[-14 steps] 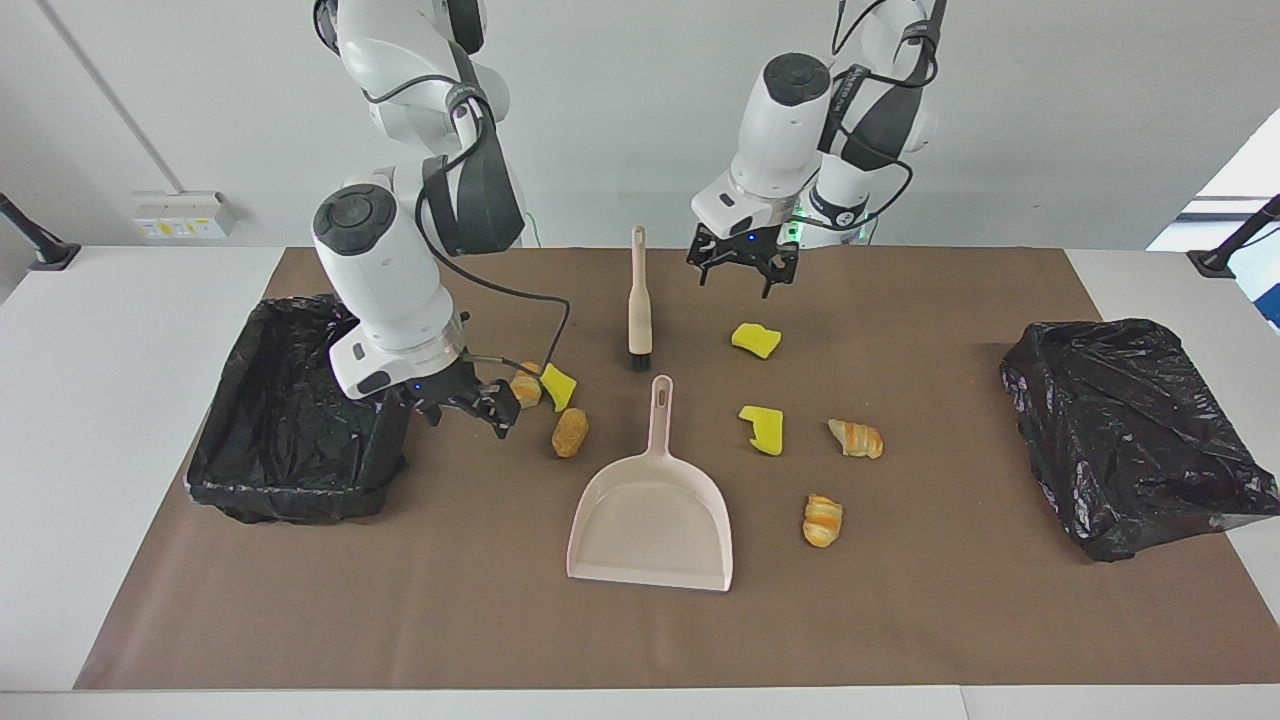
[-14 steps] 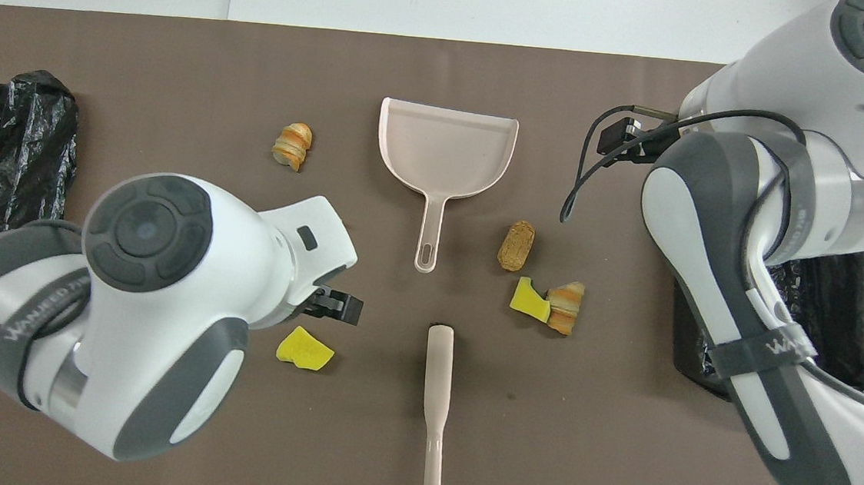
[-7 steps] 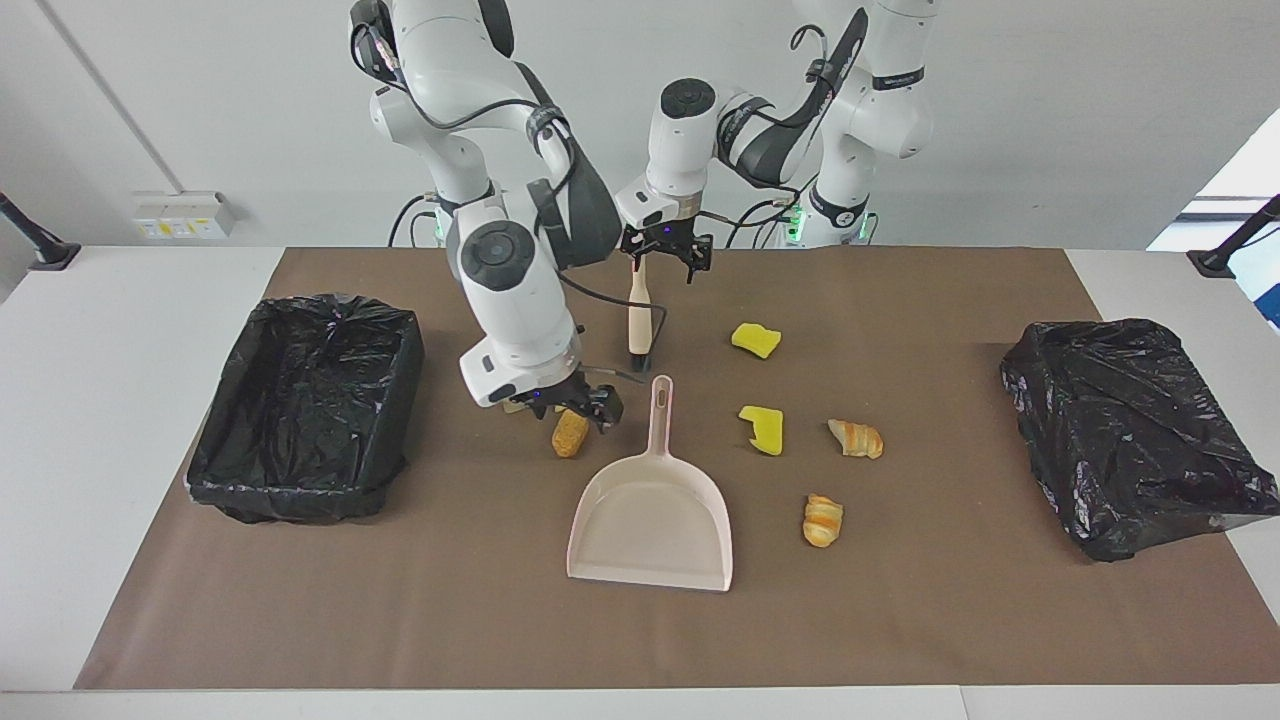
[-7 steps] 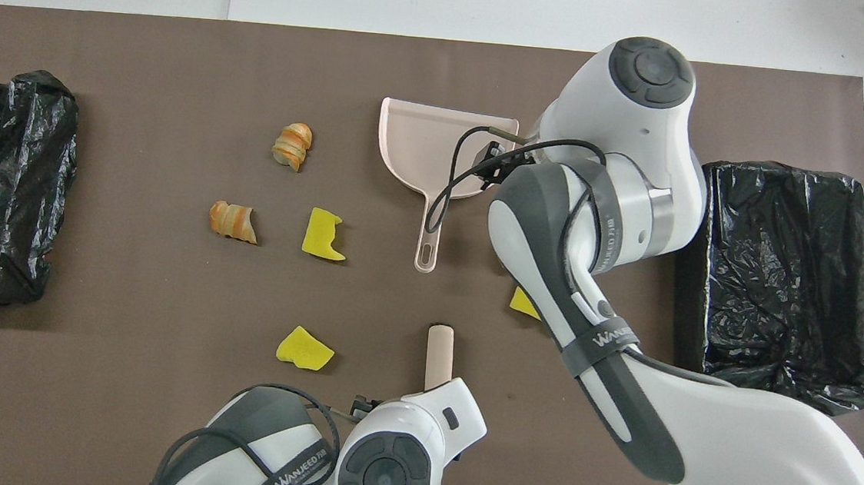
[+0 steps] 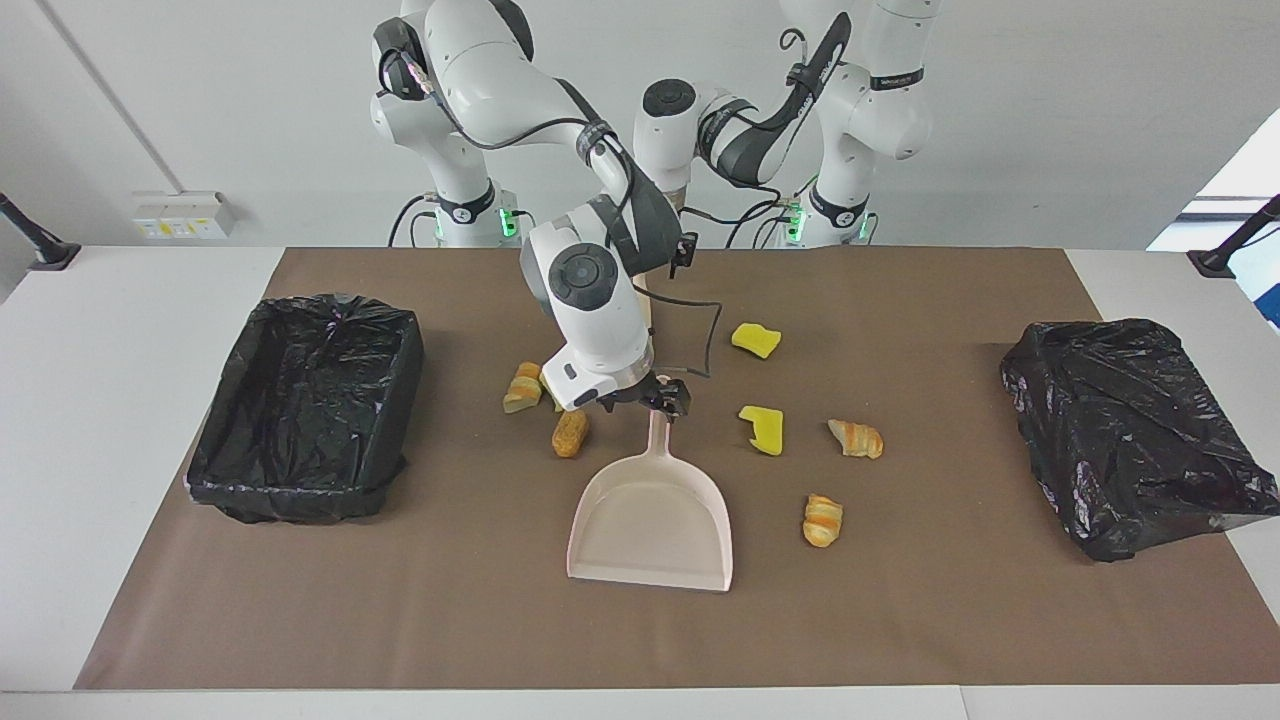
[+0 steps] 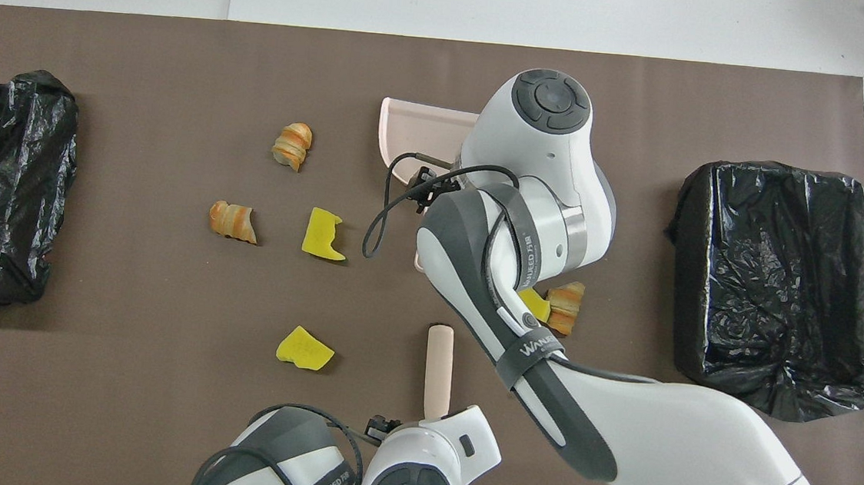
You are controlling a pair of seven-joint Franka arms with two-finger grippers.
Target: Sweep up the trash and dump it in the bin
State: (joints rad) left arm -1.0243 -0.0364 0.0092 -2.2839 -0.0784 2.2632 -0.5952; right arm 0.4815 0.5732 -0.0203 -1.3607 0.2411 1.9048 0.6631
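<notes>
The trash lies scattered on the brown mat: yellow sponge chunks [image 5: 756, 340] [image 5: 763, 430], croissant bits [image 5: 856, 438] [image 5: 823, 520], and a bread roll [image 5: 570, 432] beside another croissant bit [image 5: 523, 387]. The pale pink dustpan [image 5: 650, 520] lies flat mid-mat, handle toward the robots. My right gripper [image 5: 655, 402] is open, low over the end of that handle, a finger on each side. The beige brush [image 6: 438, 370] lies nearer the robots. My left gripper [image 5: 684, 252] is down at the brush handle, mostly hidden by the right arm. The black-lined bin [image 5: 300, 400] stands at the right arm's end.
A second black bag-lined tray [image 5: 1130, 430] sits at the left arm's end of the table. The brown mat [image 5: 400, 620] covers the work area, and white table shows around it. The right arm's forearm hangs over the bread roll and part of the dustpan.
The right gripper moved from beside the bin across to the dustpan handle. The left arm swung over to the brush handle and came down behind the right arm.
</notes>
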